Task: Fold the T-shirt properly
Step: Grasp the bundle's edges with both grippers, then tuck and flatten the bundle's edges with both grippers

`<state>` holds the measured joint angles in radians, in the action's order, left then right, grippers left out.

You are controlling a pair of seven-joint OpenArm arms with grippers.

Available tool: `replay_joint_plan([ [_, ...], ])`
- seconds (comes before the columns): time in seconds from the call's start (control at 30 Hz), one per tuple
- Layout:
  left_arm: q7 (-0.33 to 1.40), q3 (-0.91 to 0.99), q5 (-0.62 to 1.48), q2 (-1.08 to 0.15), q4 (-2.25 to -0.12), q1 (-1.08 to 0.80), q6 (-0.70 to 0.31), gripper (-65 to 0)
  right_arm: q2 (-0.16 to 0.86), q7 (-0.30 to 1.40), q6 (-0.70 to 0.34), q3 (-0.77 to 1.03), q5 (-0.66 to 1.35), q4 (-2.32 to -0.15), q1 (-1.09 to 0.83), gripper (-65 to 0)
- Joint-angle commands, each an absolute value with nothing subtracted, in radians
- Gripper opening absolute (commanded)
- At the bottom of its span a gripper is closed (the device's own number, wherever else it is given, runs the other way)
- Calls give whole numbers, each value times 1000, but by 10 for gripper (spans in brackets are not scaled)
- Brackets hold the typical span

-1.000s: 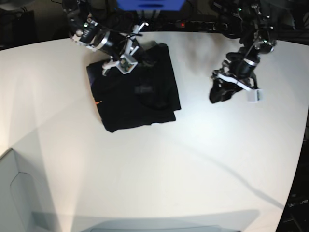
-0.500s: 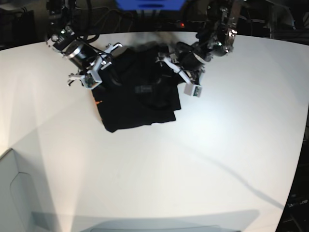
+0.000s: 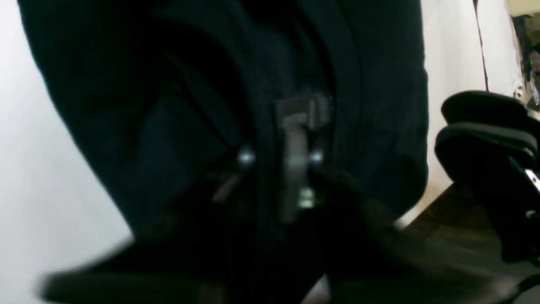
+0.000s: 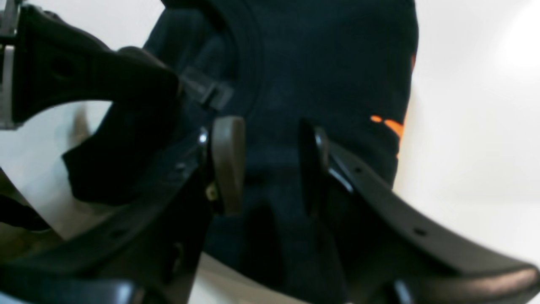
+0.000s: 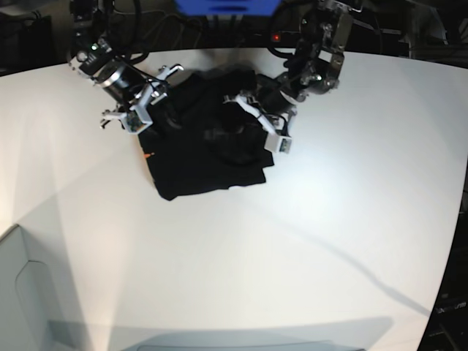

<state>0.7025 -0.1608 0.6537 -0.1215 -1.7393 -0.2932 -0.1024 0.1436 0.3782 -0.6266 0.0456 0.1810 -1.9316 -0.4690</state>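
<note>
The black T-shirt (image 5: 197, 164) lies folded into a rough square at the back of the white table (image 5: 292, 241), an orange patch (image 5: 149, 156) at its left edge. My left gripper (image 5: 248, 126) presses into the shirt's right side. In the left wrist view its fingers (image 3: 297, 139) sit close together, wrapped in dark cloth (image 3: 147, 105), so it is shut on the T-shirt. My right gripper (image 5: 131, 117) hovers at the shirt's back-left corner. Its fingers (image 4: 228, 164) stand apart, the cloth (image 4: 329, 63) and orange patch (image 4: 388, 124) showing beyond them.
A blue box (image 5: 227, 6) and cables sit behind the table's far edge. A grey bin (image 5: 14, 292) occupies the near left corner. The two arms' ends are close together over the shirt, the other gripper's black body (image 4: 84, 71) showing in the right wrist view.
The left arm swung in from the table's right side to the shirt's right edge and shut there. The right gripper opened and drew back to the shirt's left corner.
</note>
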Motion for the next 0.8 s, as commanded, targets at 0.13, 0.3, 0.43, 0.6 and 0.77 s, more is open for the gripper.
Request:
replay_joint_plan([
  [0.13,687,-142,661,-137,-1848,-331,-111,-650,148,351,-625,48,197,-1948,-470,-427],
  [0.3,687,-45,668,-162,-1940,-404,-116,-650,148,351,-625,48,197,-1948,-470,-427],
  [0.43,687,10,668,-162,-1925,-437,-117,-650,148,351,-625,48,197,-1948,-469,-427],
  [0.6,687,19,668,-154,-1837,-438,-117,-650,148,351,-625,42,197,-1946,-466,-427],
  [0.77,687,19,668,-159,-1819,-453,-117,-650,148,351,-625,42,197,-1946,-467,-427],
])
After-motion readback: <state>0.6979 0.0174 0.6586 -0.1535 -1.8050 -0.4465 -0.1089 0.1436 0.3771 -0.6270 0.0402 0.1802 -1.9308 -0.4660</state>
